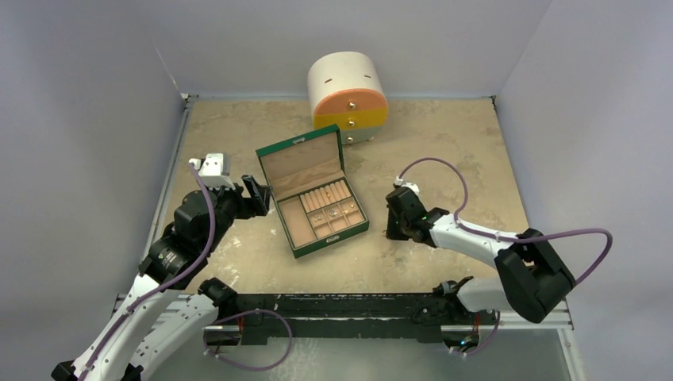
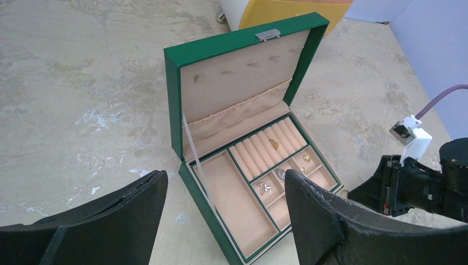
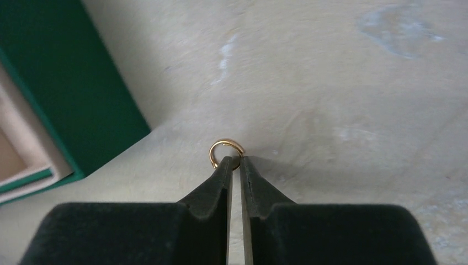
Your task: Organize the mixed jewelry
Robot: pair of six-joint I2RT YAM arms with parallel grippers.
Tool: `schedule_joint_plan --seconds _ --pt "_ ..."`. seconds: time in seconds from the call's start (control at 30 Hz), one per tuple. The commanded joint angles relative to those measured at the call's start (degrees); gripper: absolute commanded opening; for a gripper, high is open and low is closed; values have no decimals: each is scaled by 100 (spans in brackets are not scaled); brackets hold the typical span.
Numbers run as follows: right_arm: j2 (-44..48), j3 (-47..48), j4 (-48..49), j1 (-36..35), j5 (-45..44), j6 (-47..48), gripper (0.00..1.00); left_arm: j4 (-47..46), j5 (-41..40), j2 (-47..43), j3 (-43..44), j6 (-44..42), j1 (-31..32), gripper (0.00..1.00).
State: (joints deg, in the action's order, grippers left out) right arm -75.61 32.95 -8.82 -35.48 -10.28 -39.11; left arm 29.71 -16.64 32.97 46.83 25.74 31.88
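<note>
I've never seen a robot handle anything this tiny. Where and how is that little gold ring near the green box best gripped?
I'd pinch the gold ring by its thin band, at the near edge, coming down from above: it is a slim open loop, with nothing else to hold. The right fingers pinch it that way now.

The desk is a tan, mottled slab with paler scuffed patches. Near its middle lies a green box, turned at an angle, its lid standing open towards the far left. Close behind the box, at the desk's far edge, stands a rounded drawer cabinet, white on top with orange and yellow fronts. Right of the box, a gold ring is low over bare surface, pinched on edge in the right claw. Whether it touches the desk cannot be told.
</note>
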Motion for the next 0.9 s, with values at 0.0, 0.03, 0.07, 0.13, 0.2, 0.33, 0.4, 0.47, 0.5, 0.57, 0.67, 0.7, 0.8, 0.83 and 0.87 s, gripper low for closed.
schedule_joint_plan --seconds 0.0,0.03,0.07,0.13,0.2,0.33,0.4,0.47,0.5,0.57,0.67,0.7,0.8,0.83,0.87 --pt "-252 280 -221 -478 231 800 11 -141 56 -48 61 -104 -50 77" --pt "-319 334 -294 -584 132 810 10 -141 64 -51 62 -104 -50 77" --pt "-379 396 -373 -692 26 792 9 -141 65 -48 58 -104 -50 77" --pt "-470 485 -450 -834 -166 756 4 -139 65 -48 61 -104 -50 77" --pt "-505 510 -450 -903 -211 764 0 -136 65 -47 61 -95 -50 77" --pt "-350 522 -469 -1022 -327 824 0 -132 65 -54 60 -95 -52 77" --pt "-185 563 -558 -1047 -454 821 0 -131 65 -66 56 -95 -50 77" --pt "33 580 -609 -1057 -539 864 0 -133 65 -63 56 -95 -50 77" --pt "128 595 -626 -1057 -578 869 0 -133 65 -75 62 -95 -50 77" --pt "323 620 -647 -1061 -629 859 2 -128 65 -73 60 -95 -50 77" --pt "608 648 -663 -1066 -642 725 23 -130 69 -72 56 -95 -50 77" --pt "693 663 -688 -1068 -642 660 27 -130 73 -75 61 -95 -50 77" --pt "902 698 -838 -1070 -694 337 32 -132 74 -80 56 -88 -50 77" --pt "952 703 -909 -1074 -704 171 33 -133 74 -80 60 -94 -50 77" --pt "1000 689 -974 -1075 -706 -26 33 -130 74 -89 62 -90 -50 77"
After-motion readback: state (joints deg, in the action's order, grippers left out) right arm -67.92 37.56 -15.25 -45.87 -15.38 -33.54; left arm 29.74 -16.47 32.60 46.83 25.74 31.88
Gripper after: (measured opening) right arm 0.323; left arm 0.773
